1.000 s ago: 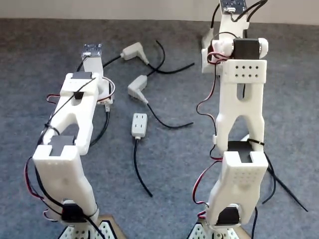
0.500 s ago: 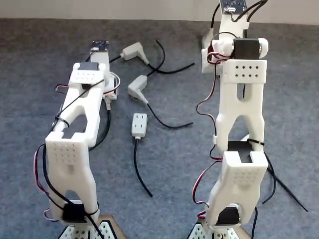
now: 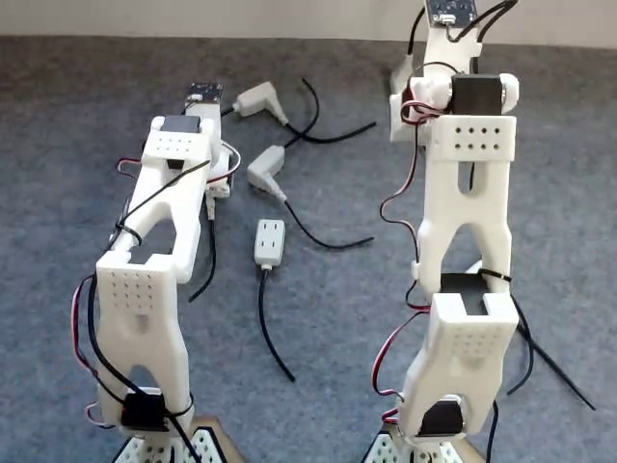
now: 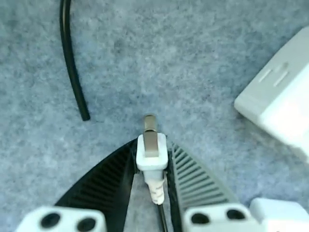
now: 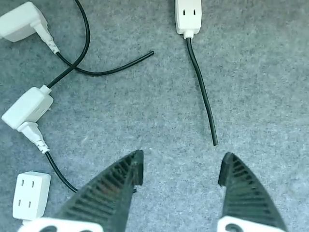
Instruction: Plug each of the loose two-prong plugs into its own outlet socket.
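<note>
Left wrist view: the left gripper (image 4: 151, 144) pinches one white plug (image 4: 151, 153), prongs out over the carpet (image 4: 183, 48), near a cropped white block (image 4: 277, 108). The right gripper (image 5: 181, 166) hangs spread wide, holding nothing. Past it lie four white pieces: near outlet (image 5: 31, 193), near angled block (image 5: 26, 106), far angled block (image 5: 21, 21), and far outlet (image 5: 188, 13), cut by the edge. Two slots show on one of the angled blocks. In the high view, the left arm (image 3: 174, 207) and right arm (image 3: 468, 183) stretch forward.

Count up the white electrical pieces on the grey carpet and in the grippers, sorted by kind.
3 white plastic outlet blocks with plugs pushed in, on black cords
2 rectangular white plastic outlet blocks
4 white two-prong plugs, 1 held in the left gripper and 3 pushed into outlet blocks
Total: 9
</note>
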